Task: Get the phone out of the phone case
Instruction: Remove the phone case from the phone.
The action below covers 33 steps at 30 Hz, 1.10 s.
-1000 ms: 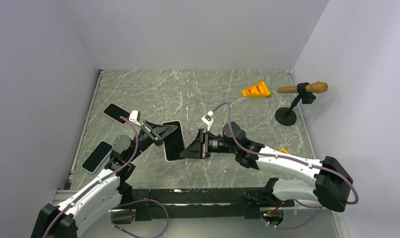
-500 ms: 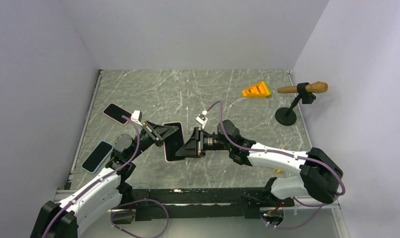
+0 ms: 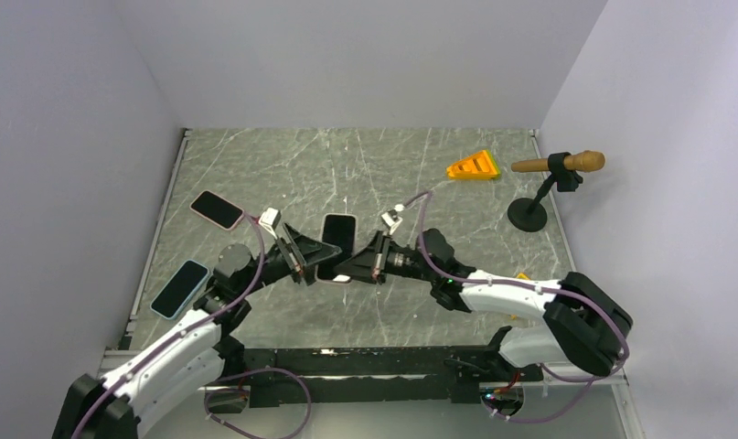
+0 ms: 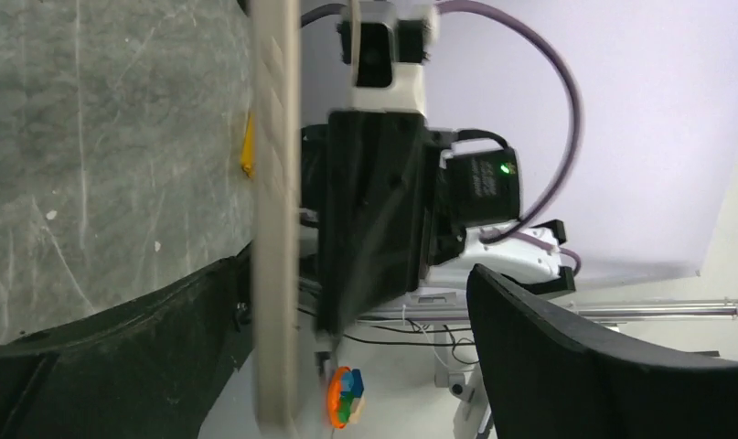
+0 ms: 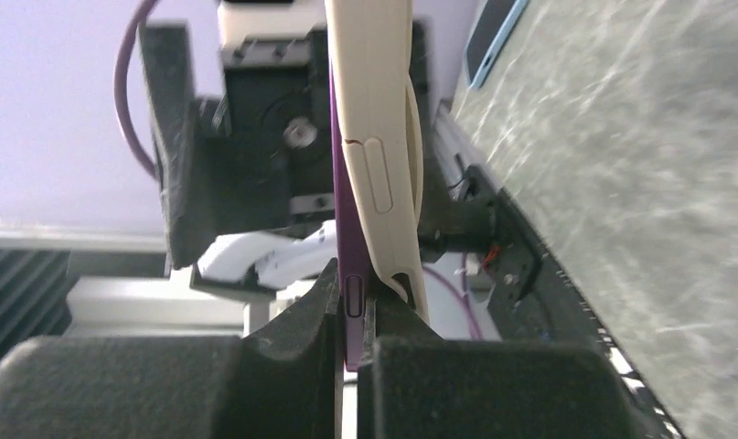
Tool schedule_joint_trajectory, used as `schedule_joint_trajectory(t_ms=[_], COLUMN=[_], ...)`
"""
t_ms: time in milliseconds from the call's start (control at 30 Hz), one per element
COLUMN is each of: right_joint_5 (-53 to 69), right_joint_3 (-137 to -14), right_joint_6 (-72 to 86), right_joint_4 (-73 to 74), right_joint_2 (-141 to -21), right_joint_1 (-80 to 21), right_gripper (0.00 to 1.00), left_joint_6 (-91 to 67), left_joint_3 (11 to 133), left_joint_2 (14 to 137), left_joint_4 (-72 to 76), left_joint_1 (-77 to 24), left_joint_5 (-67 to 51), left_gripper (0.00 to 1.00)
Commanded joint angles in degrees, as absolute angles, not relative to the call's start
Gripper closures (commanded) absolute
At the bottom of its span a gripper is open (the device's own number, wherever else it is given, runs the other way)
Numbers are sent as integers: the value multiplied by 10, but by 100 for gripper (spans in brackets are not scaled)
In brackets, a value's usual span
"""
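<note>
far left: a pink-edged phone (image 3: 217,209) and a blue-edged phone (image 3: 179,288) lie flat on the table (image 3: 392,174), well apart from the work. not our parts.

left gripper (image 3: 306,260): jaws wide apart. its wrist view shows the cream case (image 4: 275,210) edge-on against one finger only, with the other finger well clear. so it's clamped on nothing and at best props the case.

phone (image 5: 350,265), purple, sits between the two grippers near mid-table. it's face-up and looks lifted off the surface. the case is partly peeled: one side rail bows away from the purple edge, and the rest looks seated.

right gripper (image 5: 351,306): pinched together on the phone's bare purple edge, right by the side button. the case lip sits just beside one pad, and i can't tell if it's caught too.

to do this step well, my read:
- close left on the case rail only, pads off the phone body
- right just holds; left rolls the case off, starting from the side that's already sprung
- go slow. right's bite is thin and edge-on, so a hard tug could slip the phone out onto the stone
- if the lip is trapped under right's pad, re-grip before pulling

far right: an orange wedge (image 3: 473,165) and a microphone (image 3: 559,165) on its stand, both well apart. no clash.
</note>
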State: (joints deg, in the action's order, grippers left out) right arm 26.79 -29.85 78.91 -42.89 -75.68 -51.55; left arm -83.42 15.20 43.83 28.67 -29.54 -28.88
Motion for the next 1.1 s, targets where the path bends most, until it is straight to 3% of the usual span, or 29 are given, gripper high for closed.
schedule_joint_trajectory(t_ms=[0, 167, 367, 600, 833, 1067], right_joint_5=[227, 275, 289, 307, 305, 307], right_joint_3=[-252, -217, -232, -224, -191, -193], right_joint_6=[790, 789, 779, 792, 823, 820], right_joint_4=[-455, -413, -374, -408, -477, -468], right_joint_2=[-682, -617, -578, -587, -590, -578], right_joint_1=[-461, -389, -365, -363, -364, -364], right_gripper=[100, 100, 100, 100, 100, 100], left_joint_6=[-736, -674, -639, -679, -674, -681], left_joint_3=[203, 233, 247, 222, 218, 228], left_joint_2=[347, 298, 346, 402, 405, 443], left_joint_4=[95, -26, -12, 166, 156, 192], left_joint_1=[-300, -303, -357, -415, -427, -427], left_joint_5=[-269, -230, -241, -214, -175, -182], left_gripper=[1, 3, 29, 27, 45, 47])
